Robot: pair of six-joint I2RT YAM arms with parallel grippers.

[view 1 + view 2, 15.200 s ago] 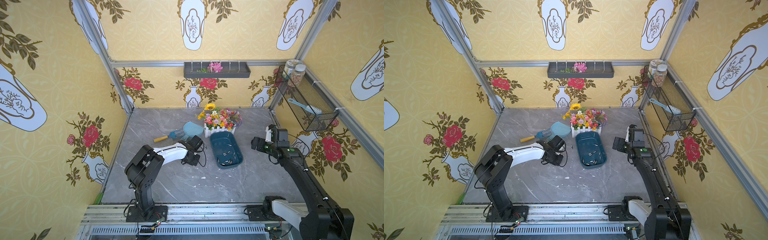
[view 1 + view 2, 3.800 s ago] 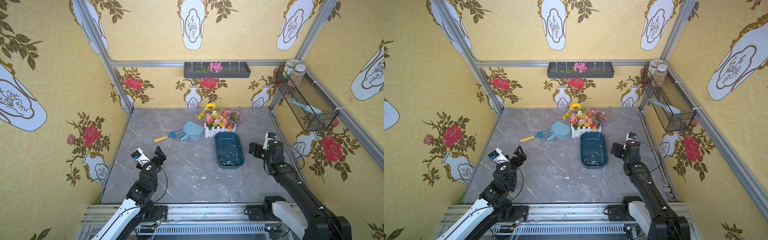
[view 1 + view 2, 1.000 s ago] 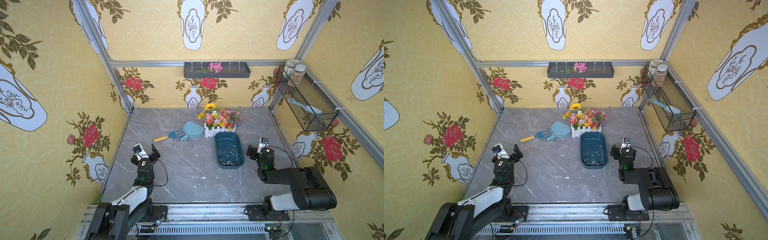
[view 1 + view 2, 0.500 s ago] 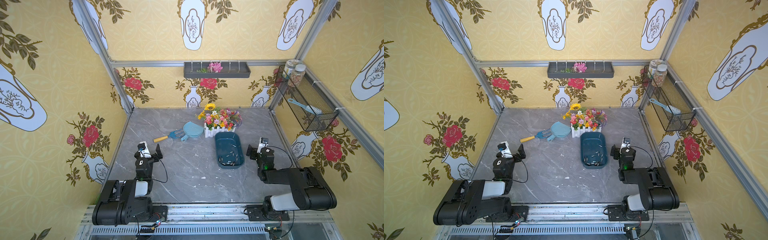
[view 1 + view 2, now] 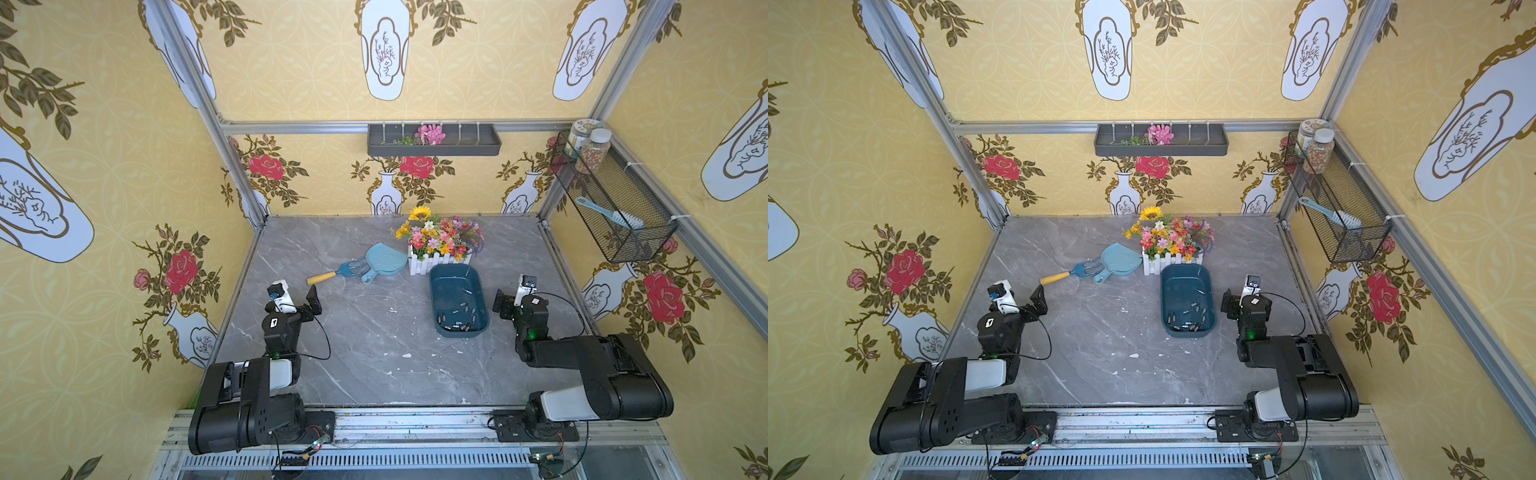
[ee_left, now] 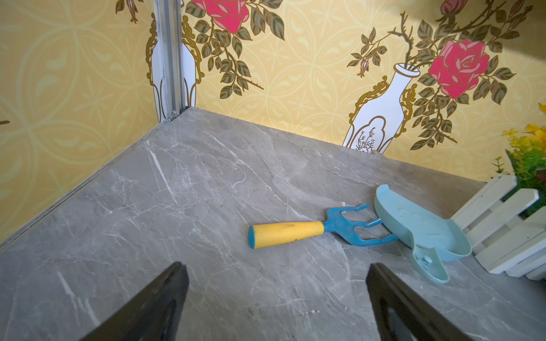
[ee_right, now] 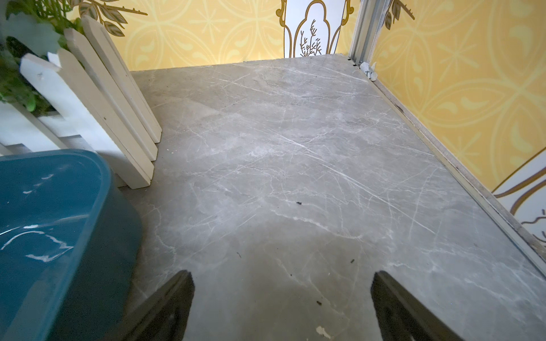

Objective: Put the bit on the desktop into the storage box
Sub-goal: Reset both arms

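The storage box [image 5: 457,286] is a dark teal tray right of centre on the grey marble desktop [image 5: 374,365], shown in both top views [image 5: 1187,286]. Several small dark bits [image 5: 457,321] lie inside it near its front end. Outside the box I see only white flecks, no bit. My left gripper [image 5: 297,301] hangs open and empty low over the desktop's left side [image 6: 276,265]. My right gripper [image 5: 513,303] is open and empty just right of the box [image 7: 282,274], whose wall [image 7: 88,236] stands beside it.
A blue hand rake with a yellow handle [image 5: 336,272] and a light blue dustpan [image 5: 384,262] lie at the back, left of a white-fenced flower box [image 5: 440,253]. A grey trough [image 5: 434,141] hangs on the back wall and a wire basket [image 5: 611,208] on the right wall.
My left arm has folded back down onto its base at the front rail, its gripper now opened over the left side. The right arm has lowered its gripper.
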